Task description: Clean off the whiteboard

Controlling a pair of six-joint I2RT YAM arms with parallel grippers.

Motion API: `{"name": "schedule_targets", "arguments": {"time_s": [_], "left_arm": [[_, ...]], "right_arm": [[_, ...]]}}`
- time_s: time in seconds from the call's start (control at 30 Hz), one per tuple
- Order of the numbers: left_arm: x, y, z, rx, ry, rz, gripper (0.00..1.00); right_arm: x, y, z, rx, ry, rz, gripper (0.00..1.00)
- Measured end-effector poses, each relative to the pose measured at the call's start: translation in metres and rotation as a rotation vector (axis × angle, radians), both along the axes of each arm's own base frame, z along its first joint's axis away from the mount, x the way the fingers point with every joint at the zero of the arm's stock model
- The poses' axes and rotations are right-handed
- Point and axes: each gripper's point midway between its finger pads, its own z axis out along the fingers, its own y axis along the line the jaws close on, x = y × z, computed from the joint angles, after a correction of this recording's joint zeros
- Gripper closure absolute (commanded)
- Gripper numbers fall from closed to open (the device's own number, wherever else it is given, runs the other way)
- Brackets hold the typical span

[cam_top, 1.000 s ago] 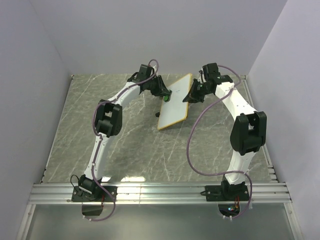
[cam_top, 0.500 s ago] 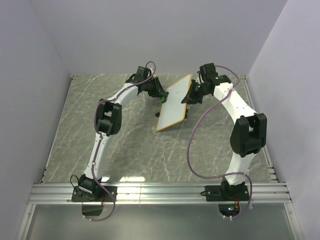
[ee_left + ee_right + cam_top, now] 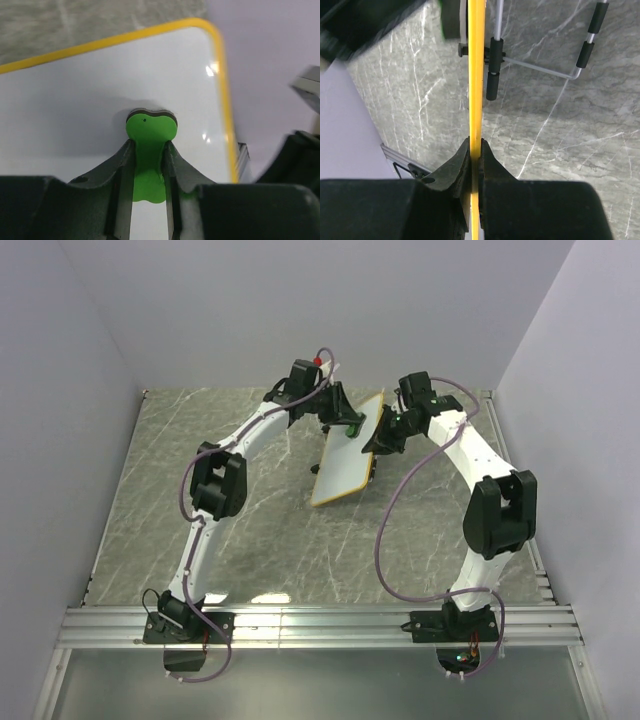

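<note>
Holding eraser (image 3: 150, 127) against whiteboard (image 3: 343, 458), left hand (image 3: 150, 146)

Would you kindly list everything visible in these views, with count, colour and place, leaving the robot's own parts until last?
whiteboard: one, white with yellow frame, tilted, far middle of table
eraser: one, green, at the board's face
wire stand: one, silver with black sleeves, behind the board
table: one, grey marble, underneath everything
left gripper: one, black, shut on eraser
right gripper: one, black, shut on whiteboard's edge
</note>
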Motion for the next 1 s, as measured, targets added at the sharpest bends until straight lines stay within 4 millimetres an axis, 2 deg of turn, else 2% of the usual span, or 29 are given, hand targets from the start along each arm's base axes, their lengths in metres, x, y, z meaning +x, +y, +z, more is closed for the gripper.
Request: {"name": "schedule_targets", "arguments": {"time_s": [0.13, 0.2, 0.43, 0.53, 0.6, 0.67, 0.73, 0.83, 0.9, 1.0], "left_arm": [[-0.02, -0.018, 0.031, -0.033, -0.037, -0.053, 1.0], [-0.026, -0.022, 0.038, -0.038, -0.047, -0.064, 1.0], [-0.025, -0.018, 0.032, -0.022, -0.027, -0.05, 1.0], [-0.017, -0.006, 0.024, -0.005, -0.01, -0.015, 1.0], [-0.009, 0.01, 0.012, 0.015, 0.015, 0.021, 1.0], [-0.003, 0.037, -0.009, 0.05, 0.067, 0.078, 1.0], [0.001, 0.075, -0.033, 0.095, 0.139, 0.151, 1.0], [0.004, 0.129, -0.05, 0.145, 0.203, 0.266, 1.0], [0.008, 0.164, -0.046, 0.166, 0.212, 0.348, 1.0], [0.011, 0.213, -0.014, 0.179, 0.158, 0.47, 1.0]], "right_arm": [[-0.004, 0.004, -0.002, 0.011, 0.008, 0.014, 1.0], [-0.006, 0.007, -0.003, 0.018, 0.015, 0.023, 1.0], [-0.008, 0.009, -0.007, 0.02, 0.028, 0.029, 1.0], [-0.008, 0.01, -0.006, 0.023, 0.025, 0.029, 1.0], [-0.007, 0.012, -0.005, 0.027, 0.017, 0.034, 1.0], [-0.008, 0.015, -0.003, 0.028, 0.008, 0.044, 1.0], [-0.011, 0.022, -0.002, 0.027, -0.001, 0.071, 1.0], [-0.014, 0.031, -0.001, 0.019, -0.01, 0.1, 1.0], [-0.013, 0.031, 0.001, 0.01, -0.016, 0.099, 1.0], [-0.011, 0.027, -0.001, 0.01, -0.01, 0.089, 1.0]]}}
